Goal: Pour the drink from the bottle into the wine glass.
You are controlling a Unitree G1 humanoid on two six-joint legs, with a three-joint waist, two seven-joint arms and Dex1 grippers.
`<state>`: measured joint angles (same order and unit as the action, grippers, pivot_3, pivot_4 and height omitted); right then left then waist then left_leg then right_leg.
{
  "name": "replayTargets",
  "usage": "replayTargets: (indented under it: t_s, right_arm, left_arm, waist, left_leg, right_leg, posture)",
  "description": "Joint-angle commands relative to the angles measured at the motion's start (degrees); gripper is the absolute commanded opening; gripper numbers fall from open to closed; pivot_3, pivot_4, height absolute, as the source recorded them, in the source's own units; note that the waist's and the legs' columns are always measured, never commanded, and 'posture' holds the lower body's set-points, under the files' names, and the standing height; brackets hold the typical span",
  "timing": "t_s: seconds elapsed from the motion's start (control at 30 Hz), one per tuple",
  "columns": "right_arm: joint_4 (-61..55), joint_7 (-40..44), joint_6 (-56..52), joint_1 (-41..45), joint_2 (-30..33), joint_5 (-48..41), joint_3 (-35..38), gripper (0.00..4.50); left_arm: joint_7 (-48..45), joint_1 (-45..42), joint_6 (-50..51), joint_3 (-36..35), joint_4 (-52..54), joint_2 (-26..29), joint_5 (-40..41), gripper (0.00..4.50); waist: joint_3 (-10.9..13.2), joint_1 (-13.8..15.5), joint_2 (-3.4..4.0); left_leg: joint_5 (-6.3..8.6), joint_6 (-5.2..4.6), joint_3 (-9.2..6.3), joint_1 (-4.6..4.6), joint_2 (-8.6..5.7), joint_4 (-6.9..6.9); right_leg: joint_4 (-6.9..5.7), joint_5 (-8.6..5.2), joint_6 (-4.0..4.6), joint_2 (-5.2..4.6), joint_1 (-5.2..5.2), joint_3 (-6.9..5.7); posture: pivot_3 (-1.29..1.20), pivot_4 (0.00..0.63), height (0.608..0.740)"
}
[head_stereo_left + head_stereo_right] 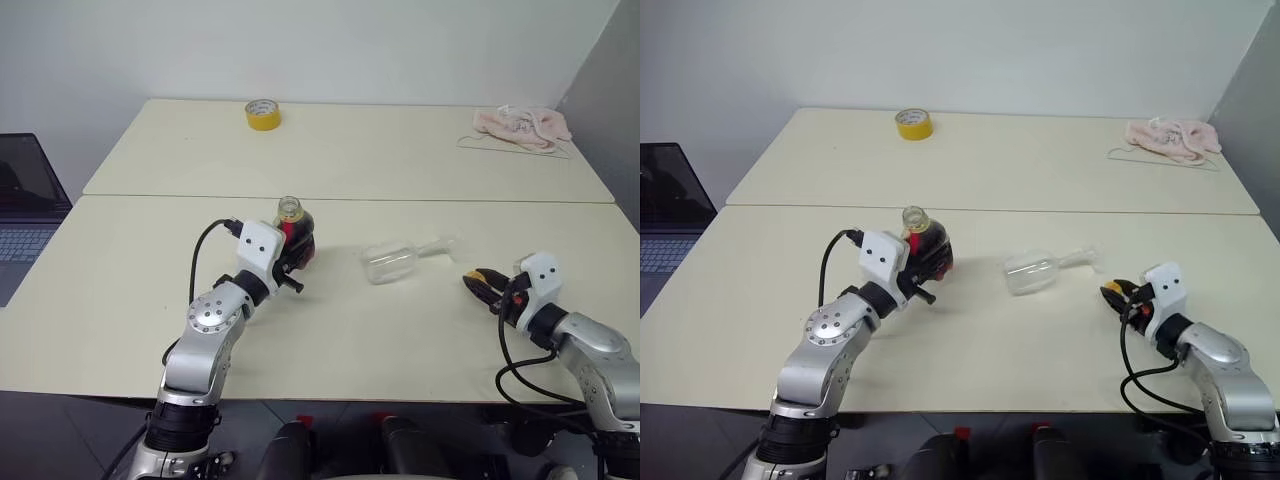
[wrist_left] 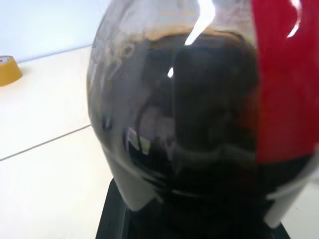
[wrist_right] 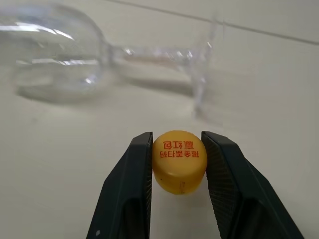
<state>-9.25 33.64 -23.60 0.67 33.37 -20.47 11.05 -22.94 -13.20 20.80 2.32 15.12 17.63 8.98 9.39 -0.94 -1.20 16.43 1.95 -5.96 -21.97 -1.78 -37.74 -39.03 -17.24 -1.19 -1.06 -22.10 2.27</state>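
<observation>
Uncapped bottle [image 1: 294, 228] upright, part-full dark drink [image 2: 199, 124]; wine glass [image 1: 395, 261] toppled.

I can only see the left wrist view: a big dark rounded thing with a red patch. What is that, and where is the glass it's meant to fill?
Observer: It's the bottle of dark drink, standing upright on the table and gripped by the left gripper. Its neck is open, the cap is off.
Operator: Where did the cap go?
Observer: The right gripper holds the yellow cap between its two fingers, low over the table on the robot's right.
Operator: And the glass?
Observer: The wine glass lies on its side on the table, between the two grippers, with nothing in it.
Operator: Anything else around?
Observer: A yellow tape roll and a pink cloth sit on the far table.
</observation>
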Motion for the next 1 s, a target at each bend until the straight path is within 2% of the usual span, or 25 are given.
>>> replayTargets:
  t_s: [0.03,0.07,0.3,0.37,0.4,0.5,0.57,0.7,0.87,1.0]
  right_arm:
    - [2.7,-0.62,3.45,0.37,0.29,2.57,0.55,1.22]
    - [3.82,-0.42,4.54,0.15,0.49,3.52,0.4,1.22]
    - [5.6,2.34,5.95,-1.04,1.2,3.69,0.66,3.5]
    - [4.81,3.98,6.58,-1.46,1.89,3.35,0.43,4.28]
    - [3.61,4.85,7.5,-1.7,2.4,3.26,0.46,4.5]
    - [-3.03,6.86,9.83,-1.01,4.54,2.99,0.9,4.5]
    - [-9.4,8.37,7.13,1.1,5.92,0.82,-0.02,4.5]
    - [-17.78,10.36,0.52,7.5,6.67,-2.01,-6.36,4.5]
    - [-19.68,9.46,-3.83,17.98,2.34,-1.4,-15.66,4.5]
    - [-17.61,9.09,-6.06,24.6,-2.07,0.32,-22.2,4.5]
  left_arm:
    - [0.72,-0.88,-1.81,-0.41,1.68,-0.45,-0.22,0.82]
    - [0.77,-0.79,-1.78,-0.4,1.81,-0.52,-0.29,0.82]
    - [1.54,-0.69,-1.97,-0.81,1.52,-0.63,-0.5,0.82]
    - [1.76,-0.71,-1.99,-0.93,1.4,-0.65,-0.49,0.82]
    - [1.96,-0.64,-1.94,-1.09,1.41,-0.65,-0.52,0.82]
    - [3.31,-0.45,-1.13,-2.6,1.18,-0.8,-0.32,0.82]
    - [3.9,-0.34,-0.56,-3.47,0.79,-0.53,-0.07,0.82]
    - [5.57,-0.41,1.1,-6.07,-1.0,-0.92,0.95,0.81]
    - [8.77,-2.92,0.75,-12.49,-8.18,-0.53,2.11,0.81]
    - [8.65,-5.32,-0.91,-15.0,-14.0,0.23,2.67,0.81]
  waist:
    - [0.0,0.0,0.0]
    - [0.0,0.0,0.0]
    - [0.0,0.01,0.0]
    - [0.0,0.01,0.0]
    - [0.0,0.02,0.0]
    - [0.0,-0.08,0.02]
    - [0.0,-0.3,0.03]
    - [-0.01,-0.64,0.02]
    - [-0.01,-0.43,0.0]
    - [-0.01,-0.46,0.0]
  left_leg:
    - [-0.01,0.01,0.0,0.0,0.0,0.0]
    - [-0.01,0.01,-0.01,0.0,0.0,0.0]
    - [-0.1,0.18,-0.01,0.01,0.01,-0.01]
    - [-0.1,0.18,-0.01,0.01,0.0,-0.01]
    - [-0.1,0.18,0.0,0.01,0.0,-0.02]
    - [-0.1,0.18,-0.01,0.01,0.01,-0.02]
    - [-0.1,0.17,0.02,0.03,0.01,-0.02]
    - [-0.1,0.18,-0.06,0.05,0.06,-0.01]
    - [-0.11,0.19,-0.12,0.01,0.04,-0.08]
    - [-0.12,0.21,-0.16,-0.02,0.03,-0.1]
  right_leg:
    - [0.0,0.0,0.0,0.0,0.0,0.0]
    - [-0.01,0.0,0.0,0.0,0.0,-0.01]
    - [0.0,0.0,0.0,0.0,0.02,0.0]
    - [0.0,0.0,0.0,0.0,0.03,0.0]
    - [0.0,0.0,0.0,0.0,0.03,0.0]
    - [0.0,0.0,0.0,0.0,0.04,0.0]
    - [-0.02,0.0,-0.01,0.01,0.03,0.02]
    - [-0.01,0.0,-0.01,0.06,0.06,-0.05]
    - [0.02,0.0,-0.01,0.03,0.07,-0.11]
    - [0.02,0.01,-0.01,0.03,0.03,-0.15]
  posture:
    - [0.0,0.15,0.74]
    - [0.0,0.15,0.74]
    - [0.0,0.15,0.74]
    - [0.0,0.15,0.74]
    - [0.0,0.15,0.74]
    - [0.0,0.15,0.74]
    - [0.0,0.15,0.74]
    - [0.0,0.15,0.74]
    - [0.0,0.15,0.74]
    - [0.0,0.15,0.74]
